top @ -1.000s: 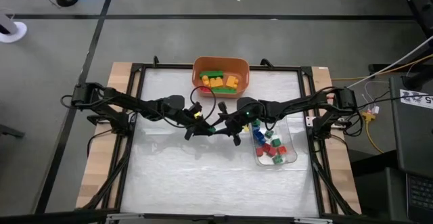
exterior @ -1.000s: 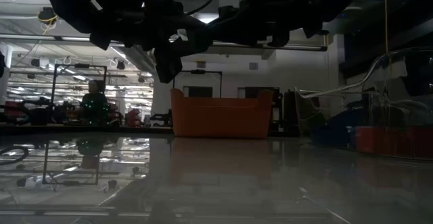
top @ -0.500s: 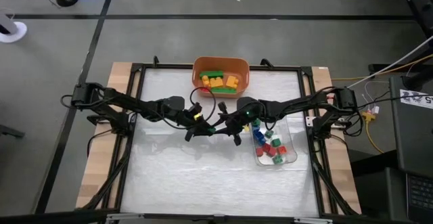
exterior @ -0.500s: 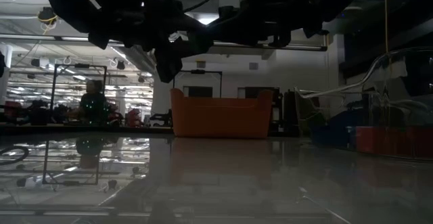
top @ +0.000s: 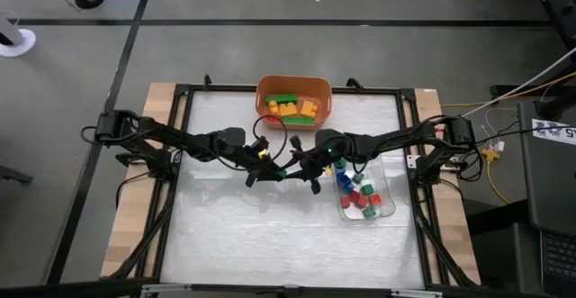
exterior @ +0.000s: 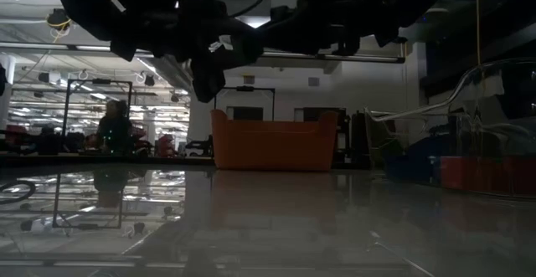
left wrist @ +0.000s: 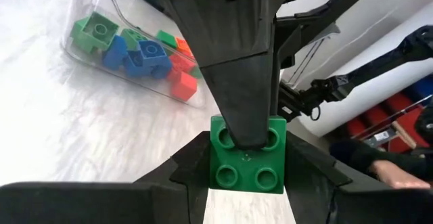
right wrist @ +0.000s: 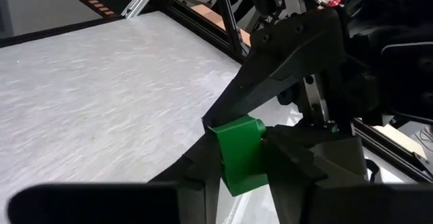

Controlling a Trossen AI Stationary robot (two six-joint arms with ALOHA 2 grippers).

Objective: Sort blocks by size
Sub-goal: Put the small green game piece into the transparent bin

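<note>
Green brick (left wrist: 247, 154) pinched between left gripper (left wrist: 247, 166) and, seemingly, right gripper (right wrist: 243, 158)

Overhead evenly lit; low view dim, backlit, glare on table (exterior: 276, 227).

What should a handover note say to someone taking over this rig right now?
Left pincer: closed on a green four-stud brick, above mid-table.
Right pincer: shut on that same brick, meeting the left over the table centre; handover in progress.
Orange bin at the far edge: holds longer yellow-orange and green bricks.
Clear tray on the right: small red, blue and green cubes.
Done: most blocks are in containers; none loose in the high view.
Left: finish the handover and place the green brick.
</note>
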